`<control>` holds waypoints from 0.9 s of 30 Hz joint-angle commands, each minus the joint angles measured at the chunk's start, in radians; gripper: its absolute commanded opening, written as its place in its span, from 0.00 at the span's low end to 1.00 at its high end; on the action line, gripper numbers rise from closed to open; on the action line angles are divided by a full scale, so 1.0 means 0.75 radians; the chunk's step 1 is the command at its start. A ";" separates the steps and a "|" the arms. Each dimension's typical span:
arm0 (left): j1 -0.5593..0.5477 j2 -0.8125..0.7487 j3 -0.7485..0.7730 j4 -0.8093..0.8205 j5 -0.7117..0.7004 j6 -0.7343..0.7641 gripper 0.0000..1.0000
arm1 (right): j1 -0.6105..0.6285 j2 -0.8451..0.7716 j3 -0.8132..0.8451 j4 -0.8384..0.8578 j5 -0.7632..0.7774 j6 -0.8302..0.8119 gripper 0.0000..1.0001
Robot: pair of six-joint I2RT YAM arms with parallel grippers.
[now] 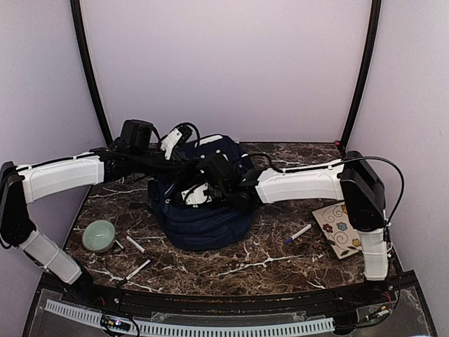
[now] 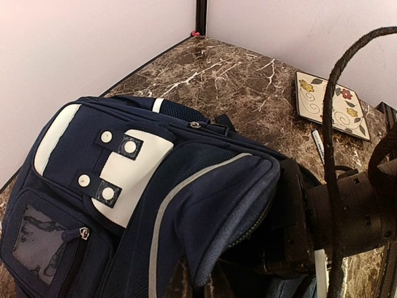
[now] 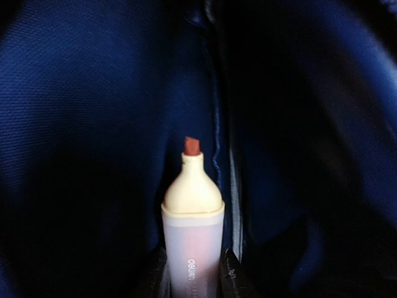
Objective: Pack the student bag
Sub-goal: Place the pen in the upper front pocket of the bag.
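Observation:
The student bag point(image 1: 203, 223), navy with white patches, lies in the middle of the marble table with its top opening held apart. My left gripper point(image 2: 198, 282) is shut on the edge of the bag's flap point(image 2: 239, 186) and holds it lifted; in the top view the left gripper point(image 1: 179, 137) sits at the bag's far left side. Inside the opening, my right gripper point(image 1: 200, 193) is reached down into the bag. In the right wrist view the right gripper point(image 3: 193, 276) is shut on a highlighter point(image 3: 192, 217) with a cream collar and a red tip, surrounded by blue lining point(image 3: 93, 124).
A green bowl point(image 1: 98, 235) sits at the left front. Two white pens point(image 1: 135, 243) point(image 1: 138, 269) lie near it. A purple-tipped pen point(image 1: 298, 234) and a floral-patterned notebook point(image 1: 342, 228) lie right of the bag. Walls close in the back and sides.

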State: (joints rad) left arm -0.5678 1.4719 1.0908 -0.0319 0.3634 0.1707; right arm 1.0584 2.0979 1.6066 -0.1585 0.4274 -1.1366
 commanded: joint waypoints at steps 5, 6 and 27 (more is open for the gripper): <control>0.022 -0.114 0.014 0.228 0.072 -0.024 0.00 | 0.001 0.021 0.020 0.160 0.058 0.043 0.38; 0.024 -0.114 0.015 0.227 0.072 -0.023 0.00 | 0.004 0.005 0.022 0.142 0.041 0.070 0.39; 0.033 -0.139 -0.043 0.224 -0.028 0.002 0.01 | -0.039 -0.576 -0.351 -0.575 -0.690 0.615 0.37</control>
State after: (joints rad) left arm -0.5533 1.4410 1.0534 0.0044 0.3538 0.1726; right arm 1.0538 1.7397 1.4479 -0.4702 0.0387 -0.7475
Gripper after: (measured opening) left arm 0.051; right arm 0.375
